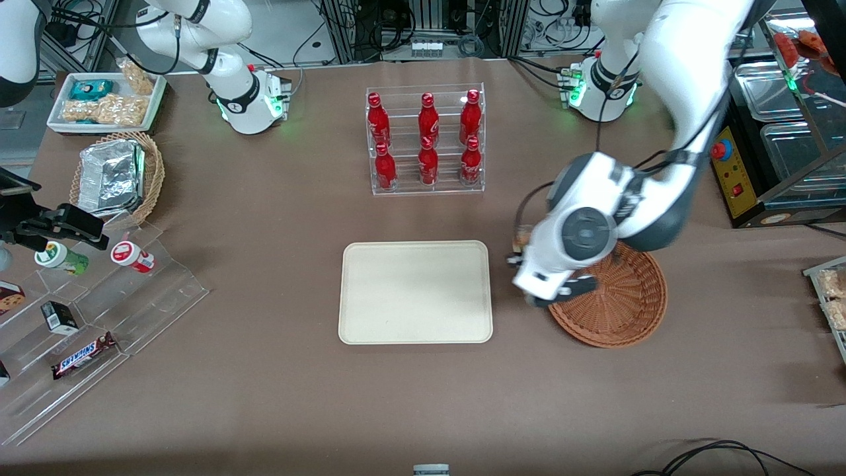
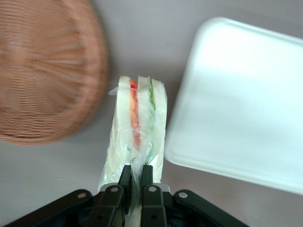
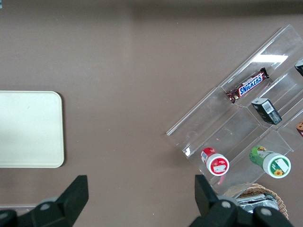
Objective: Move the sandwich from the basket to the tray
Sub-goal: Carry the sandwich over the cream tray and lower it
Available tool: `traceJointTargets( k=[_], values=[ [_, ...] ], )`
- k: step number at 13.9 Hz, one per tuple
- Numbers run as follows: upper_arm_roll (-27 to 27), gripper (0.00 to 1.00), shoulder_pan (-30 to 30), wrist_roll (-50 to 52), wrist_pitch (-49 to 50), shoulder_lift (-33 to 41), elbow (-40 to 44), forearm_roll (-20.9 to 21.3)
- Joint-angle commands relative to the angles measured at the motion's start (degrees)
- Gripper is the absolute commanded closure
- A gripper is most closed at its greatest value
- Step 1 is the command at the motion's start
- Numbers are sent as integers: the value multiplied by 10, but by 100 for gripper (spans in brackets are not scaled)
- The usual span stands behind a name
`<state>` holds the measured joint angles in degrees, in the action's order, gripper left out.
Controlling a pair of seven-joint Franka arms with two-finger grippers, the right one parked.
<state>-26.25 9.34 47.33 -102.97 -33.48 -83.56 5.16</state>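
Note:
My left gripper [image 2: 136, 170] is shut on the wrapper of the sandwich [image 2: 137, 127], a pale wedge with red and green filling in clear film. It hangs over bare table between the reddish-brown wicker basket [image 2: 42, 71] and the cream tray [image 2: 246, 94], touching neither. In the front view the arm's wrist covers the gripper and the basket's [image 1: 628, 311] edge nearest the tray [image 1: 415, 291]. Only a sliver of the sandwich [image 1: 523, 236] shows beside the wrist. The basket shows nothing inside, and nothing lies on the tray.
A clear rack of red bottles [image 1: 426, 142] stands farther from the front camera than the tray. Toward the parked arm's end lie a stepped acrylic display with snacks [image 1: 99, 317], a small tan basket with foil packs [image 1: 119, 175] and a white snack tray [image 1: 106, 99].

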Motion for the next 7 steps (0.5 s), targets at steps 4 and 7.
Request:
traceJointTargets(
  k=[4,7],
  values=[
    [-23,88,95,-6,-60,-168,177,-17],
    [-21,87,117,-13,-62,-193,195,-9]
  ],
)
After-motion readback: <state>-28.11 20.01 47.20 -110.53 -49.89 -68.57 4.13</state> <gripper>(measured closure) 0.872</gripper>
